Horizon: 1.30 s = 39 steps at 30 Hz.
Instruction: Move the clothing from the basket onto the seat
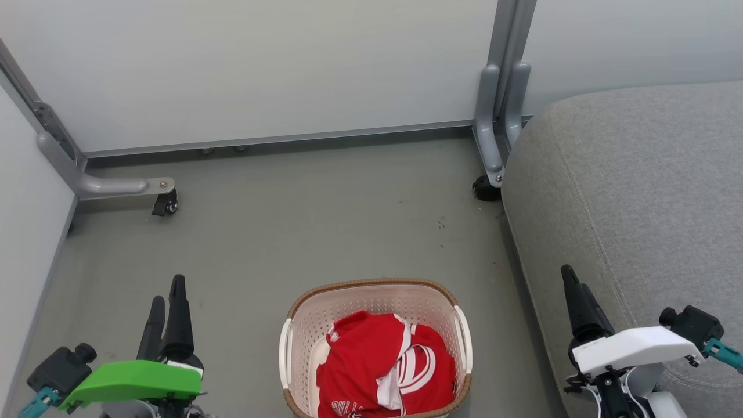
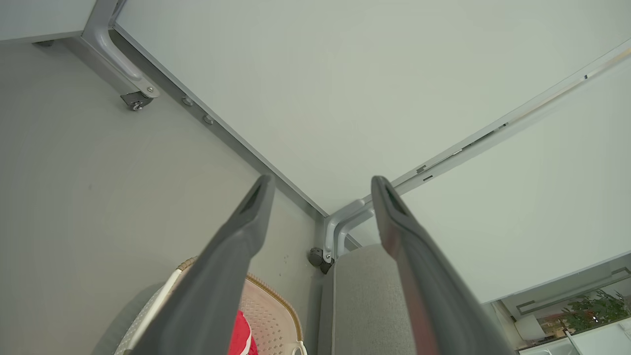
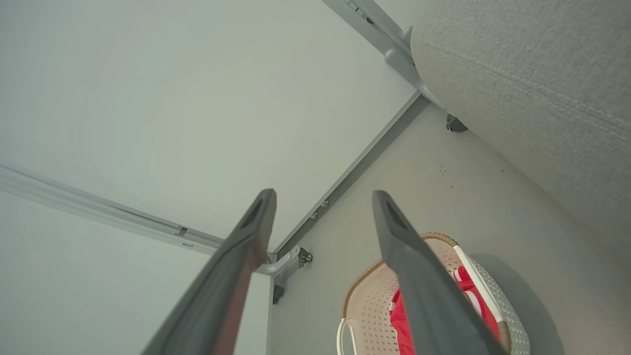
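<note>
The left gripper (image 1: pixel 167 293) at lower left and right gripper (image 1: pixel 572 296) at lower right pointed up-frame, spread wide and empty, flanking the basket (image 1: pixel 371 284).

This looks like a screened-off test corner in a lab or office, not a lived-in home. Pale partition panels (image 1: pixel 261 64) stand on grey metal legs (image 1: pixel 110 186) with small caster wheels (image 1: pixel 165 204), over a bare grey floor (image 1: pixel 325 220). A grey upholstered seat (image 1: pixel 638 191) and a laundry basket (image 1: pixel 371 283) are the domestic props. Beyond the panels is a potted plant (image 2: pixel 594 306).
</note>
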Tool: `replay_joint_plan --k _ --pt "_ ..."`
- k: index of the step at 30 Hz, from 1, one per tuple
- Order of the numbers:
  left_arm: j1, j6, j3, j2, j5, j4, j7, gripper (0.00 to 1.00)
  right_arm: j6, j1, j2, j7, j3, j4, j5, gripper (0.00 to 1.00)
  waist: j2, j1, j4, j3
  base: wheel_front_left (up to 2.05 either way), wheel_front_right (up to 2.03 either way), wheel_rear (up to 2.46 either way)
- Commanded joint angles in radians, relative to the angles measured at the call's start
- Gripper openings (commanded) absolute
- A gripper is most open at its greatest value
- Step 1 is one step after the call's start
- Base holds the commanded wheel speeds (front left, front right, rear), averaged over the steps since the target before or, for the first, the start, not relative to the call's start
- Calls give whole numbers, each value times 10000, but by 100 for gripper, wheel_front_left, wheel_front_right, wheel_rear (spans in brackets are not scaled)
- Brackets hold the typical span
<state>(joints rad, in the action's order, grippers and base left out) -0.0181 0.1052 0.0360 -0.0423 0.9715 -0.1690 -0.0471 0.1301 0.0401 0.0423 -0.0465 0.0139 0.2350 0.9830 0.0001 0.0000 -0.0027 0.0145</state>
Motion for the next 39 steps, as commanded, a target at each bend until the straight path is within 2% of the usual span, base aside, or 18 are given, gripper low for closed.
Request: replay_joint_plan --k 1,19,39 --pt "-7 -40 -24 -44 -418 190 -111 100 5 31 35 -126 101 -81 -339 100 -1 0 2 10 0 0 0" --pt "302 7 -414 -64 -2867 361 -687 100 5 -61 50 -694 486 -200 -2683 100 -1 0 -58 173 0 0 0" --pt "635 44 -895 -83 -5291 526 -1241 100 7 -299 69 -1253 773 -426 -4774 100 -1 0 -129 288 0 0 0"
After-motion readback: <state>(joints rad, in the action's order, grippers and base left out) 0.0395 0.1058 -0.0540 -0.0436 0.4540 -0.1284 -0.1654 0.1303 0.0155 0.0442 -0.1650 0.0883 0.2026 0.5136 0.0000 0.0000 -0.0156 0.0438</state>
